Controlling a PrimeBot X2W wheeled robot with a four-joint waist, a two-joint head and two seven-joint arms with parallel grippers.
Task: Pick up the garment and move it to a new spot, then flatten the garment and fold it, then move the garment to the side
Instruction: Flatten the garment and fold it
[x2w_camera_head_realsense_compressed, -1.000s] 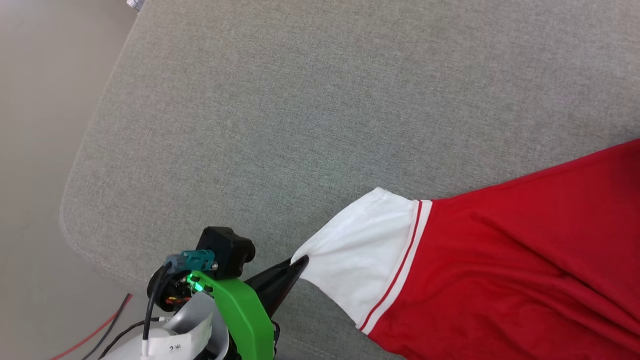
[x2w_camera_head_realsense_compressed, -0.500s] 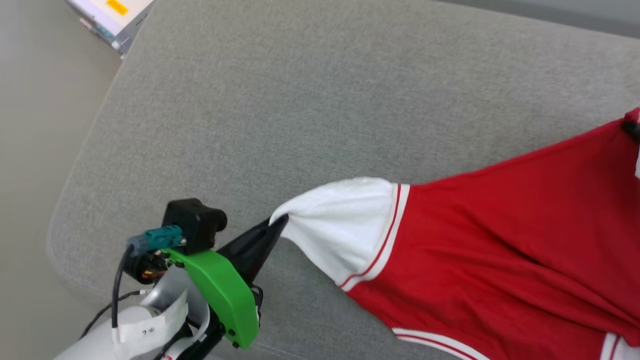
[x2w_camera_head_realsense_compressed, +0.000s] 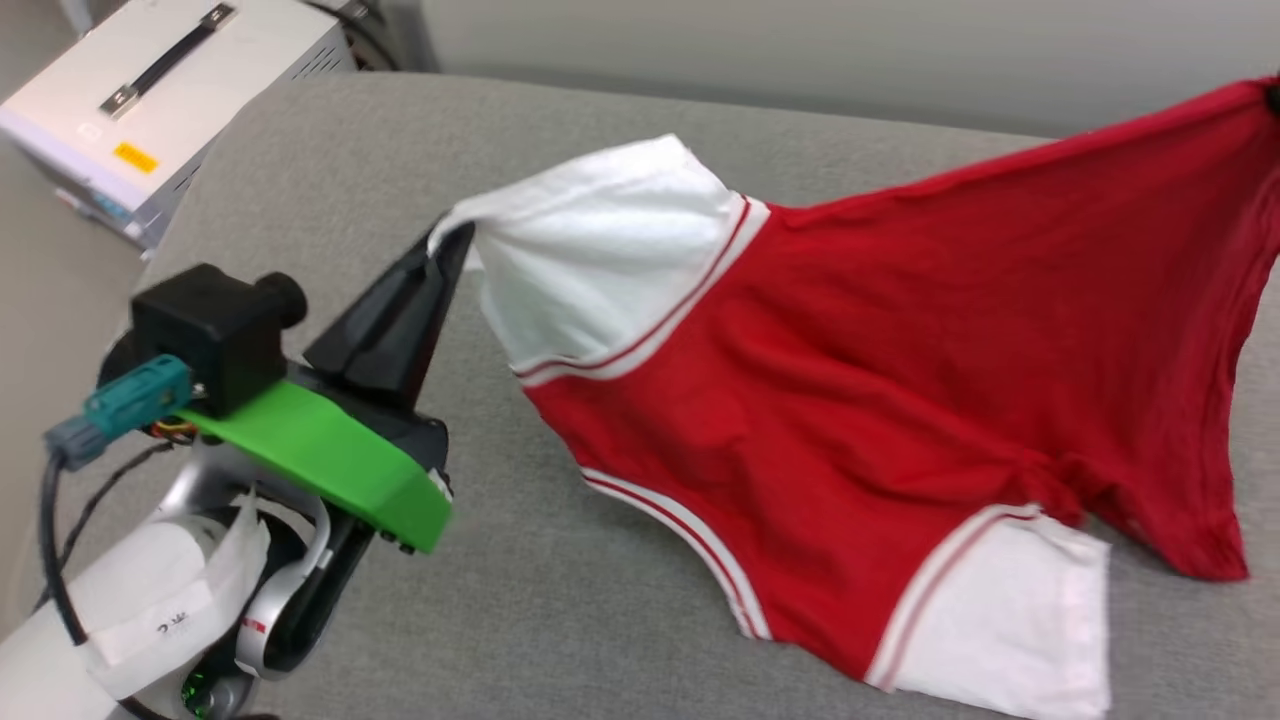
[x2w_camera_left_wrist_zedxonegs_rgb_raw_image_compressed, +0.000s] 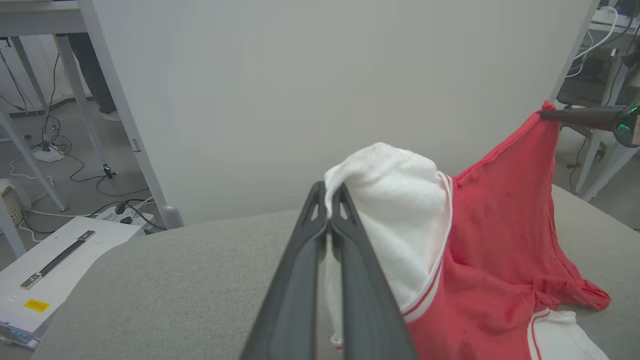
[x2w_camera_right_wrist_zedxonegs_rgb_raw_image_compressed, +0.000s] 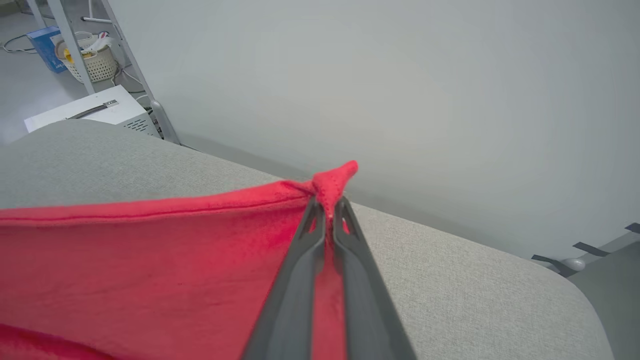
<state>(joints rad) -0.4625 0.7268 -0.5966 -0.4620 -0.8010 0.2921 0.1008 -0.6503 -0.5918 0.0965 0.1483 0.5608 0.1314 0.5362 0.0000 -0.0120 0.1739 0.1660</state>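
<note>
Fingers (x2w_camera_left_wrist_zedxonegs_rgb_raw_image_compressed: 300, 280) clamped: left gripper (x2w_camera_left_wrist_zedxonegs_rgb_raw_image_compressed: 327, 192) on garment (x2w_camera_head_realsense_compressed: 850, 350) sleeve (x2w_camera_head_realsense_compressed: 590, 250), right gripper (x2w_camera_right_wrist_zedxonegs_rgb_raw_image_compressed: 327, 205), nearly cropped from head view, on red corner (x2w_camera_right_wrist_zedxonegs_rgb_raw_image_compressed: 335, 180); garment stretched left-right.

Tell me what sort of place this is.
Probably a lab or workshop rather than a home: a metal-legged table with loose cables on the floor, a white equipment case beside the grey cushioned surface, and a plain partition panel.

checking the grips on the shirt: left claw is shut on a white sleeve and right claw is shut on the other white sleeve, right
Not quite. The right claw is shut on a red corner of the garment, not a sleeve; the right wrist view shows it. The left claw is indeed shut on a white sleeve.
</note>
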